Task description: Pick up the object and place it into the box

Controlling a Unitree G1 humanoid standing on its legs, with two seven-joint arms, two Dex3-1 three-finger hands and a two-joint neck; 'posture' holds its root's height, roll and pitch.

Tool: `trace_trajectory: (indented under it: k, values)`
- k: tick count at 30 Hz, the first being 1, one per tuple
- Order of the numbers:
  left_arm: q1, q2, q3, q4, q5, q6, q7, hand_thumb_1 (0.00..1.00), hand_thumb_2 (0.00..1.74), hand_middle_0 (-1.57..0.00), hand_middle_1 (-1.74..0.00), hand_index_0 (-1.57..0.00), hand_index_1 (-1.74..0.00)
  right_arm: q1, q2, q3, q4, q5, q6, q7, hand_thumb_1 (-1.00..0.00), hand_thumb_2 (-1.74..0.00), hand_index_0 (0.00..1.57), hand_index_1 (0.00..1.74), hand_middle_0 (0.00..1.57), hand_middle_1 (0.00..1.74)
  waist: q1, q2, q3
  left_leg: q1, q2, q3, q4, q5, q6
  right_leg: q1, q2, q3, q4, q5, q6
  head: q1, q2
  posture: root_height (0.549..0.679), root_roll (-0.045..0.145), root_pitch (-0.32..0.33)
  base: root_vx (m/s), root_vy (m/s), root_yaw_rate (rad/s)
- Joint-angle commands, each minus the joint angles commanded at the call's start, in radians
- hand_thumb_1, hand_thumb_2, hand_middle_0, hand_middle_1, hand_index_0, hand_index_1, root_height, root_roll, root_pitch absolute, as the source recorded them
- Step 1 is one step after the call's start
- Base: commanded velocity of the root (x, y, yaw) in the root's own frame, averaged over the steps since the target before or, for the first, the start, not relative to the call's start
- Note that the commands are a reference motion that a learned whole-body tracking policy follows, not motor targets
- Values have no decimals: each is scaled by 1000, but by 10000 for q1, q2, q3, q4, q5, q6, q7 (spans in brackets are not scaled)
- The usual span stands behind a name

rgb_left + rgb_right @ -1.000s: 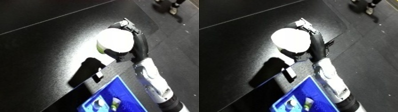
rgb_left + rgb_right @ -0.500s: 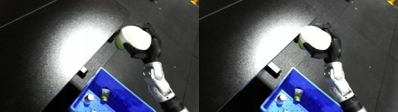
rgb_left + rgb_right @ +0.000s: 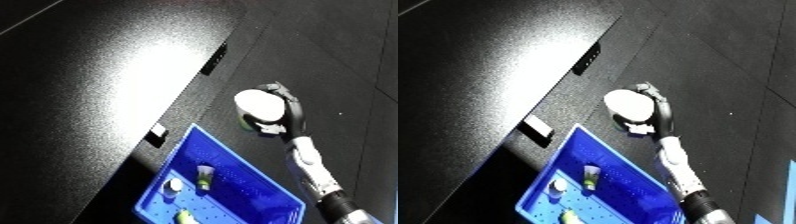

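Fingers [image 3: 286, 100] of my right hand [image 3: 282, 117] are curled round a pale round object [image 3: 258, 103], which looks white on its broad face with a greenish rim at the lower side. From my seat the object sits inside the grasp: black fingers wrap over its far and right-hand edge, and what looks like the thumb shows against its lower edge. Its white face is turned toward the camera and hides most of the palm.

I see the hand and object held out over the dark floor [image 3: 744, 60], off the edge of the black table [image 3: 98, 85]. They are above and slightly to the right of the blue bin's [image 3: 567, 150] upper corner, near it but not over its inside as far as I can judge. My white and silver forearm [image 3: 313, 167] runs from the lower right up to the hand, alongside the bin's right wall.

Inside the bin lie a few small items [image 3: 590, 176], among them something pale and greenish standing near the middle; I cannot make out what they are. A small white tag [image 3: 537, 127] sits at the table's edge just beside the bin.

My left hand shows in neither view.
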Motion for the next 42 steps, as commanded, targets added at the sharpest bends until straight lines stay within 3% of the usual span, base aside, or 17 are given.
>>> trace_trajectory:
  k: [4,5,7,12,18,22,31,42]
  values:
    - [-30,43,-139,-42,96,47,-25,0,0,0,0,0,0,-266,-82,542,1433,111,784,564,-950,-1653,1492,1653,1492,1653,150,116,-33,5,-30,-67,-33,68,-31,53,-43,-13,-89,48,-22,355,-66,644,71,11,-14,-32,49]
    - [-30,43,-139,-42,96,47,-25,0,0,0,0,0,0,-266,-82,542,1433,111,784,564,-950,-1653,1492,1653,1492,1653,150,116,-33,5,-30,-67,-33,68,-31,53,-43,-13,-89,48,-22,355,-66,644,71,11,-19,-34,61]
    - [-90,83,-249,-30,167,89,-83,0,0,0,0,0,0,-540,-114,872,2564,115,1328,1138,-950,-1653,1492,1653,1492,1653,301,201,-58,-15,-67,-134,-38,115,-40,81,-65,-31,-104,54,-46,626,-121,644,71,9,-18,-36,73]
    - [-158,130,-437,-36,312,176,-150,0,0,0,0,0,0,-1091,-91,1463,4330,-137,1662,1996,-950,-1653,1492,1653,1492,1653,533,278,-116,-72,-112,-257,-3,186,-49,115,-93,-81,-82,53,-67,1021,-177,644,71,6,-16,-37,84]
    - [-240,116,-633,-57,414,256,-128,0,0,0,0,0,0,-1484,91,2084,5445,-835,1924,2646,-650,-1131,1020,1131,1020,1131,747,306,-196,-92,-145,-387,-31,269,-68,172,-121,-135,-84,57,-68,1273,-174,645,70,1,-7,-30,84]
    - [-283,132,-729,-96,431,325,-59,0,0,0,0,0,0,-1540,195,2429,5763,-1418,1850,2783,-450,-783,706,783,706,783,860,289,-247,-119,-157,-441,-35,297,-73,197,-146,-190,-58,47,-55,1273,-296,645,69,0,-7,-27,78]
    - [-405,190,-873,-117,489,428,-10,0,0,0,0,0,0,-1626,503,2942,6016,-1968,1925,2912,0,0,0,0,0,0,1082,190,-257,-267,-158,-573,67,331,-76,151,-193,-340,115,11,-59,1216,-430,644,68,-1,-19,-30,71]
    - [-555,228,-974,-134,508,485,114,0,0,0,0,0,0,-1792,873,3335,6104,-2095,2019,3051,0,0,0,0,0,0,1350,76,-280,-347,-164,-706,30,423,-124,197,-277,-533,211,-36,-57,875,-605,643,68,-4,-23,-22,74]
